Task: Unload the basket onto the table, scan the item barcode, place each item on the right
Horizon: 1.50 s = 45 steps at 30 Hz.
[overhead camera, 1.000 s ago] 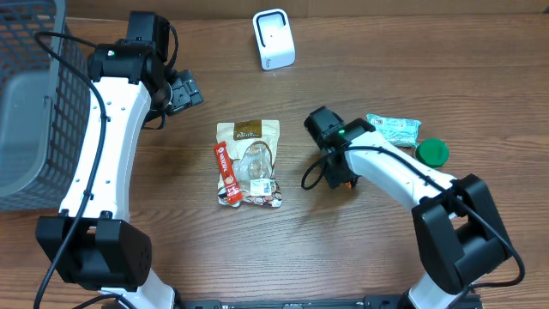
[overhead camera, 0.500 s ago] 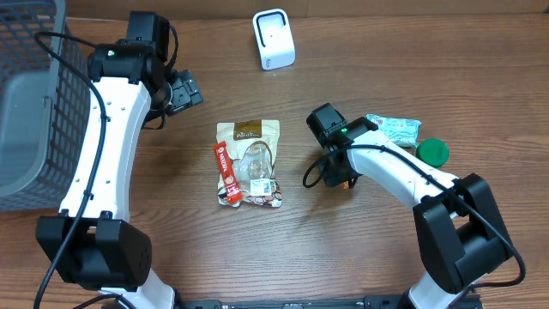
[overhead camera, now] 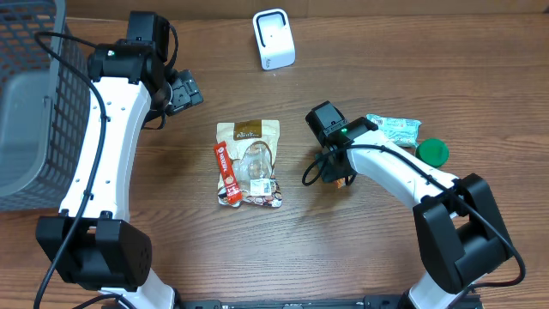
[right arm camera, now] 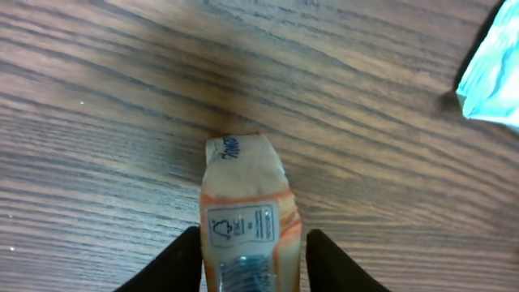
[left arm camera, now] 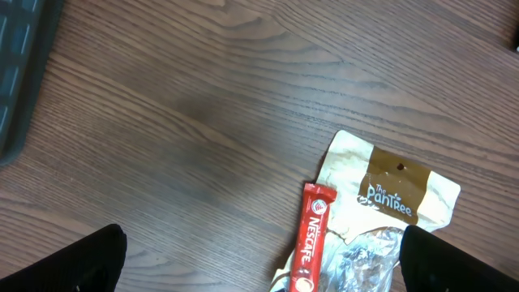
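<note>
On the wooden table [overhead camera: 257,249], right of centre, the right gripper [overhead camera: 336,172] pointed down over a small orange packet [right arm camera: 247,195]. Its wrist camera showed the packet lying lengthwise between the two dark right fingers [right arm camera: 174,264], which sat at a narrow spread against its long sides. This read as a grip on the packet, though whether the packet was lifted off the wood or resting on it could not be told. A printed panel with small symbols faced the camera. A corner of a teal packet [overhead camera: 395,130] lay just beyond, and a green lid [overhead camera: 432,153] sat beside that, both near the right arm. At the far edge of the table a white scanner [overhead camera: 274,39] stood upright, well apart from the held packet. A tan snack pouch [overhead camera: 253,163] lay flat at the table's centre with a red Nescafé stick [overhead camera: 226,174] touching its left side. The left gripper [overhead camera: 187,91] hung above bare wood to the upper left of the pouch, jaws spread wide and holding nothing, with the tips of the left fingers [left arm camera: 81,264] far apart in its wrist view. A grey plastic basket [overhead camera: 60,77] stood at the left edge.
</note>
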Tool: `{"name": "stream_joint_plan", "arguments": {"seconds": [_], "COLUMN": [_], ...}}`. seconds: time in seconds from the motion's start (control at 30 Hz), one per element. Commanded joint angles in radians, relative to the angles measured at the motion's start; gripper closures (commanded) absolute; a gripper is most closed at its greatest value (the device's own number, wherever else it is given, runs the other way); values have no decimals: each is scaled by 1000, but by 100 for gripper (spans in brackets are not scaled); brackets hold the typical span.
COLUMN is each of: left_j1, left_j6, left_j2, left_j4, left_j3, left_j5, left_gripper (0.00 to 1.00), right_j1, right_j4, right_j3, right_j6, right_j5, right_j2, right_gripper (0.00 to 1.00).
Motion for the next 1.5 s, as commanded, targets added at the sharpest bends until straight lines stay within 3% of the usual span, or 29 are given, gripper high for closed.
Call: {"name": "stream_joint_plan", "arguments": {"seconds": [0.0, 0.17, 0.4, 0.5, 0.63, 0.9, 1.13, 1.47], "left_j1": [-2, -2, -2, -2, -2, -2, -2, -2], "left_j6": [2, 2, 2, 2, 2, 2, 2, 2], "left_j2": [8, 8, 8, 8, 8, 8, 8, 8], "left_j4": [0, 0, 0, 0, 0, 0, 0, 0], "left_j3": [-1, -1, -1, -1, -1, -1, -1, -1], "left_j5": [-14, -14, -14, -14, -14, -14, -14, -14], "left_gripper": [0, 0, 0, 0, 0, 0, 0, 1], "right_j1": [-4, -6, -12, -2, 35, 230, 368, 405], "right_j4": [19, 45, -105, -72, 23, 267, 425, 537], "right_j3": [19, 24, 338, 403, 378, 232, 142, 138], "right_j6": [64, 126, 126, 126, 131, 153, 153, 152], "right_j5": [2, 3, -22, -237, -521, -458, -266, -248], "right_j2": [-29, -29, -35, -35, -30, -28, 5, 154], "right_gripper": [56, 50, 41, 43, 55, 55, 54, 53]}}
